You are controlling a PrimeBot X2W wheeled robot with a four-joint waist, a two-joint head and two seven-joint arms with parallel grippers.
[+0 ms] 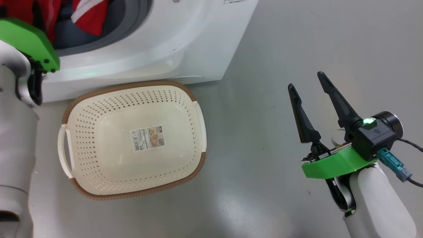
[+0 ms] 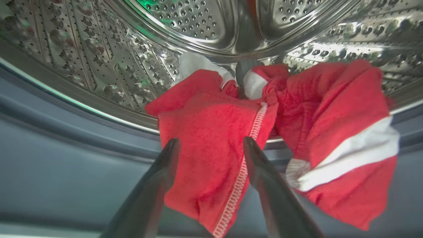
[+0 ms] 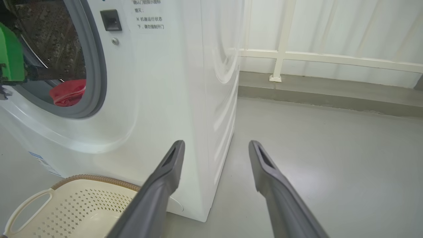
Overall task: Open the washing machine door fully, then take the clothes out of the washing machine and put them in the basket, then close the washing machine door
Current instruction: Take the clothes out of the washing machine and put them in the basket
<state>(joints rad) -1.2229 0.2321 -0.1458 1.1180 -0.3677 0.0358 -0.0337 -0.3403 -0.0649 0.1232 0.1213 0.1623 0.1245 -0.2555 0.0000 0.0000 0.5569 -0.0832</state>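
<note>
1. Step in hand: unloading. I judge the door is already swung clear, since your left gripper (image 2: pixel 211 143) is at the mouth of the washing machine (image 1: pixel 148 49).
2. Left claw: spread wide, nothing held. In the left wrist view its fingers straddle a hanging fold of the clothes (image 2: pixel 205 115). You can't tell from here whether they touch the fabric.
3. Clothes: bunched at the front of the drum (image 2: pixel 185 19), draped over its lip and down onto the grey rubber ring (image 2: pixel 66 155). The piece with the white zigzag seam sits between the fingers. A second piece with a white stripe hangs just beside it, on that view's right.
4. Right gripper (image 1: pixel 305 81): also wide and empty, hovering over the floor (image 1: pixel 257 138), well apart from the machine's mouth.
5. Basket (image 1: pixel 99 109): on the floor against the machine's front, below the mouth. It holds its paper label (image 1: pixel 147 138) and no clothes yet.
6. Next move, my call: ease the left arm in until the fold is deep between the fingers, then close. Lift the cloth over the ring before you pull back, then drop it in the basket.
7. Watch for: thin cloth slipping out, or the striped piece dragging along and falling short of the basket. Plan on a second reach, and close the door last.
</note>
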